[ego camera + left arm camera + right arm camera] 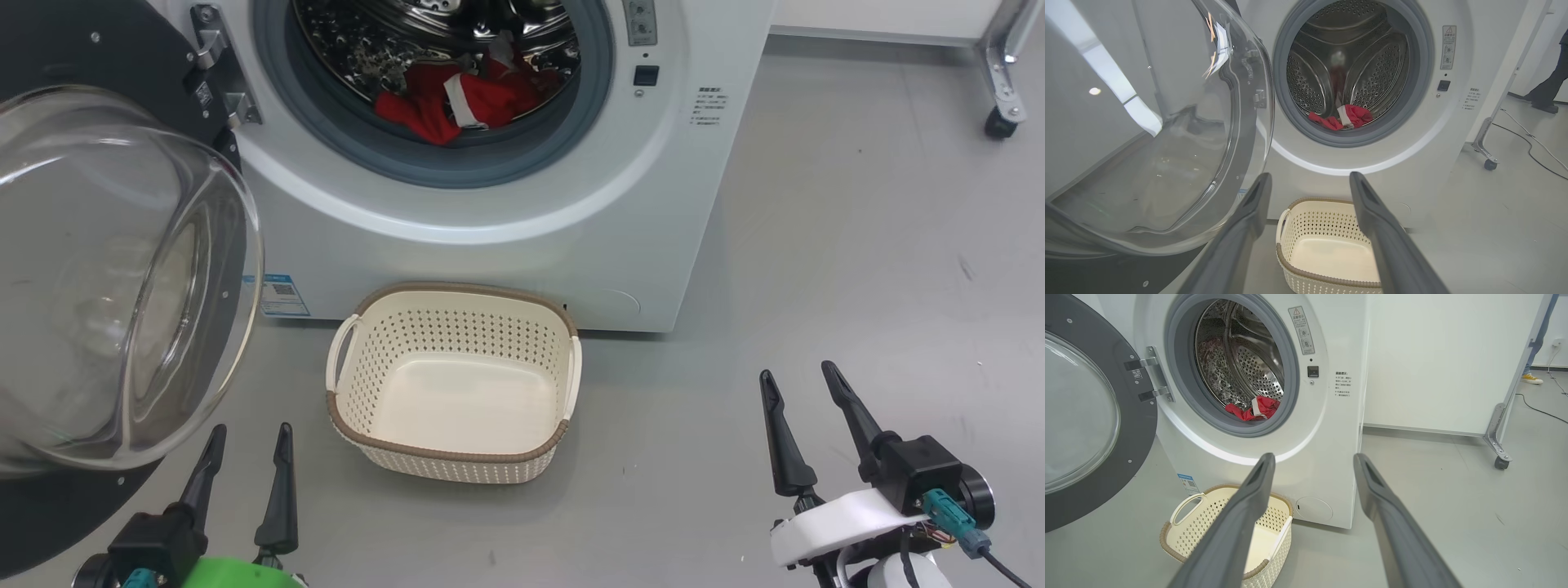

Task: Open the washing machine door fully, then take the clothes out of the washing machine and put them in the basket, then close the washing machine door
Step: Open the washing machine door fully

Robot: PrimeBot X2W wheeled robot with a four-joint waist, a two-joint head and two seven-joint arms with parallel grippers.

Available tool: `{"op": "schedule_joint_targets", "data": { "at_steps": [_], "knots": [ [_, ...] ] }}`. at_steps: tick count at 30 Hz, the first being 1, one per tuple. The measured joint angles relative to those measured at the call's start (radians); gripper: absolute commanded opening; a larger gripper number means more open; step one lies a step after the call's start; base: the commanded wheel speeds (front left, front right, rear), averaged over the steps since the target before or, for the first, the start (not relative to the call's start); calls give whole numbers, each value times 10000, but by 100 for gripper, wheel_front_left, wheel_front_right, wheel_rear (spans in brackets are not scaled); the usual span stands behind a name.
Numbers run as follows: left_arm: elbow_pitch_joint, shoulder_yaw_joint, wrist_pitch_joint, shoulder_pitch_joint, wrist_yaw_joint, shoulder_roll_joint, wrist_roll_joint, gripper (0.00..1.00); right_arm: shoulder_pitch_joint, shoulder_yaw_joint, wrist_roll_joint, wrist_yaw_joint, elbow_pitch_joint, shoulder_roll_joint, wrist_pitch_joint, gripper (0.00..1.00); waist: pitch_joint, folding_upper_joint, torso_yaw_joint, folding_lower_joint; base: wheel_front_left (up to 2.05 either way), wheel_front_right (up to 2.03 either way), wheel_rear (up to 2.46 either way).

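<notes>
Head view: your left claw (251,429) and right claw (798,371) hang low, both spread and holding nothing, the left just beside the door (122,269), which stands swung wide. Between them the basket (457,288) sits empty just before the washer (522,245); the clothes (424,106) lie at the drum's (367,41) front lip. Door step looks done, so next you reach up into the drum and pinch the red heap.

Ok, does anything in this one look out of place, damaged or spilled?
Nothing stands out. The round black-rimmed glass door hangs open on its hinges, the red clothes lie bunched inside the big white washing machine, and the cream perforated plastic basket stands upright and empty on the grey floor before it.
</notes>
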Motion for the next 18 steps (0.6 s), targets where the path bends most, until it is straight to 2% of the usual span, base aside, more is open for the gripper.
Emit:
{"op": "schedule_joint_targets", "data": {
  "at_steps": [9, 18],
  "knots": [
    [-15, -58, 2, 106, 4, 2, 8, 100, 276, 111, 121, -242, -291, 6, 0, 100, -151, 0, -809, 0, 0, 0, 0],
    [-63, -153, 2, 201, 58, 2, 136, 100, 468, 113, 194, -407, -500, 10, 0, 100, -153, 0, -1278, 0, 0, 0, 0]
  ]
}}
